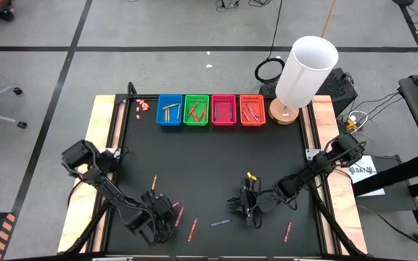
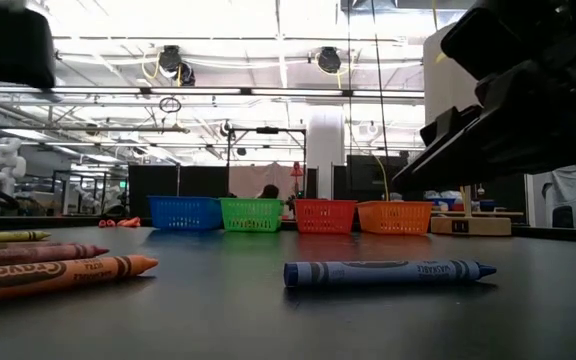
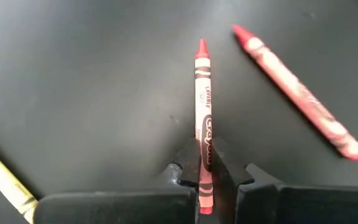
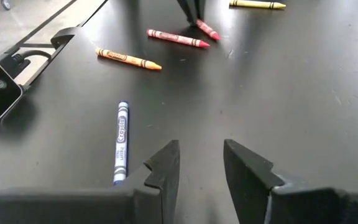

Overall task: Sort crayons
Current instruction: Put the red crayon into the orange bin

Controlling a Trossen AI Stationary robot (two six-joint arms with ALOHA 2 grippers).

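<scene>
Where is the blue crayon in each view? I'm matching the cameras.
High view: blue crayon, front centre, left of the right gripper.
Low view: foreground, centre-right.
Left wrist view: not in it.
Right wrist view: beside the fingers.
Shared landmark: orange crayon, nearby.

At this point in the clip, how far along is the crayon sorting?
Partly done: crayons already lie in the blue, green and orange baskets. The left gripper is shut on a red crayon; the right gripper is open. A blue crayon, an orange one and others remain on the table.
</scene>
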